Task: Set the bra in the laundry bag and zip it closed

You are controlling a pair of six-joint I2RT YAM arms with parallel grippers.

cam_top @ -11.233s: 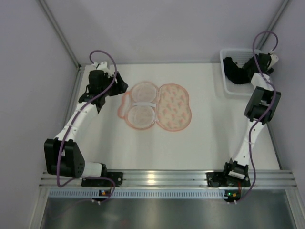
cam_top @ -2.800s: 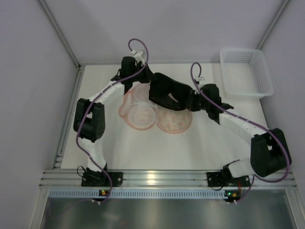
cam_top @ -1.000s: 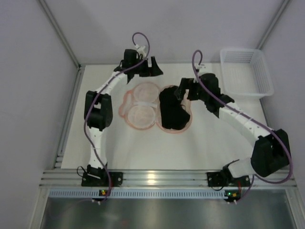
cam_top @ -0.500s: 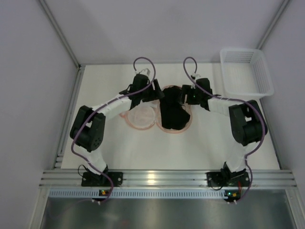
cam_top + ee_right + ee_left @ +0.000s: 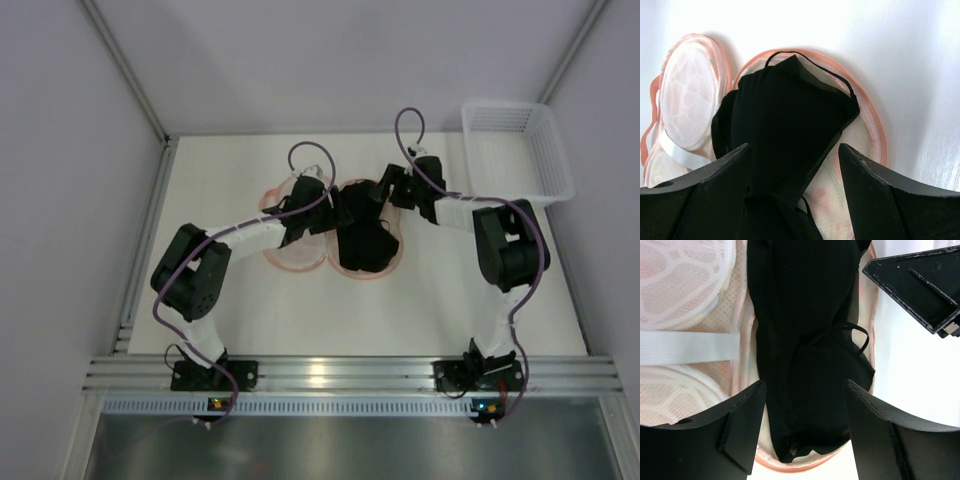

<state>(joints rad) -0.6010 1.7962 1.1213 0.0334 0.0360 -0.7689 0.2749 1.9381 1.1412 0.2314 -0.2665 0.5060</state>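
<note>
The laundry bag (image 5: 290, 255) lies open on the table, pale round halves on the left, patterned half with pink rim on the right. The black bra (image 5: 365, 240) lies folded lengthwise on the right half, mostly inside the rim. My left gripper (image 5: 328, 212) is open and empty, hovering over the bra (image 5: 805, 330) near the bag's rim (image 5: 805, 461). My right gripper (image 5: 385, 190) is open and empty over the bra's far end (image 5: 780, 115); the bag's inner mesh (image 5: 860, 135) shows beside it. The left wrist view shows a right finger (image 5: 920, 285).
A white plastic mesh basket (image 5: 515, 150) stands at the back right with nothing in it. A white strap (image 5: 685, 347) crosses between the bag's pale halves (image 5: 690, 95). Both arms reach in over the table's middle.
The bra came out of the basket, was carried between both grippers and let go on the bag's right half. Since half a second ago the left gripper moved nearer over the bag.
</note>
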